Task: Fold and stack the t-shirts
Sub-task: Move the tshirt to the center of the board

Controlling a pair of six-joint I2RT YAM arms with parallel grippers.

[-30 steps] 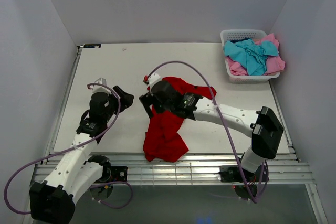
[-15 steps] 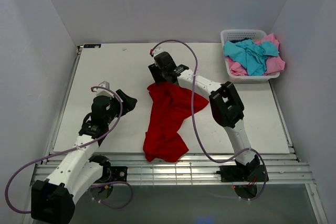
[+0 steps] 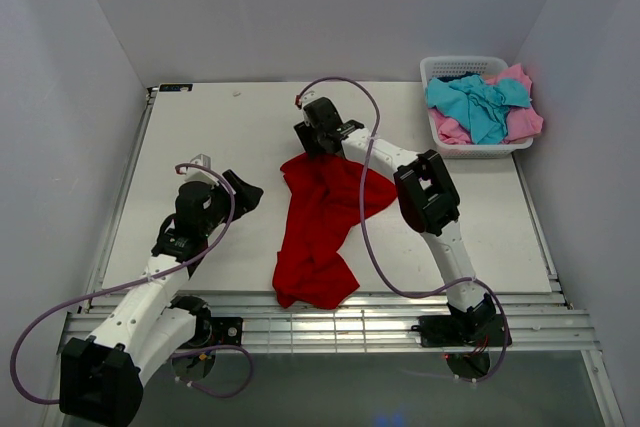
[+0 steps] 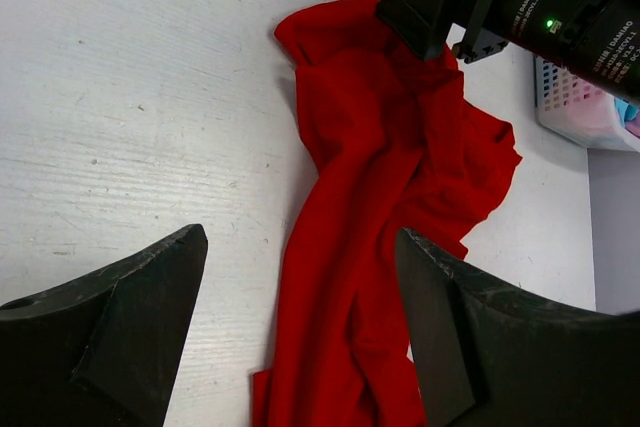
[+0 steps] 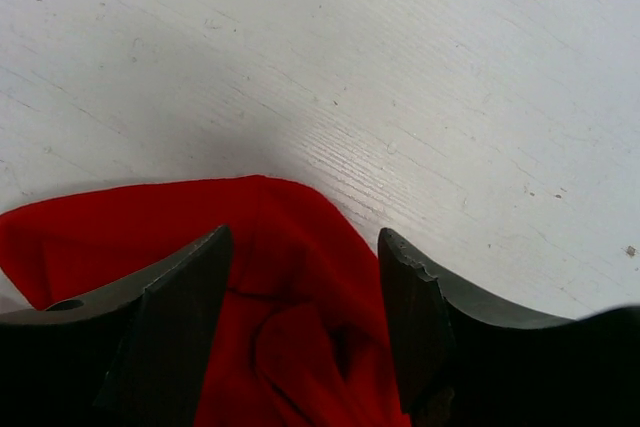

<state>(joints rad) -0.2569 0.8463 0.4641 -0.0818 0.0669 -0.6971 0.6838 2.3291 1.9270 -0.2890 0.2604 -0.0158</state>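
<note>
The red t-shirt point(image 3: 320, 227) lies crumpled in a long strip on the desk point(image 3: 220, 137). Its long axis runs from a broad far end near the middle of the desk to a bunched near end at the near edge, which seems to lap onto the slatted rail there.

The right claw point(image 5: 305, 247) is at the far end of the strip, with its arm stretched out across the desk. Its jaws stand apart astride the shirt's far hem. Red cloth lies in the gap between them, and the wrist view shows no pinch on it. Bare desk lies just beyond the hem.

The left claw point(image 4: 300, 237) hangs over the desk to the left of the strip, about level with its middle. It is wide open with nothing between its jaws, and it faces the cloth across a band of bare desk.

The right claw is therefore the nearer one for the far hem. The left is better placed for the shirt's left flank or its near end.

To spread the shirt flat, the open room lies to the left and toward the far side. On the right, the right arm's own links hang beside the cloth. The near edge leaves no margin, so the judgement is that any pull should go away from it.

The turquoise t-shirt point(image 3: 478, 102) and the pink t-shirt point(image 3: 525, 122) sit heaped in the white basket point(image 3: 470, 147) at the far right corner, well apart from both claws.
</note>
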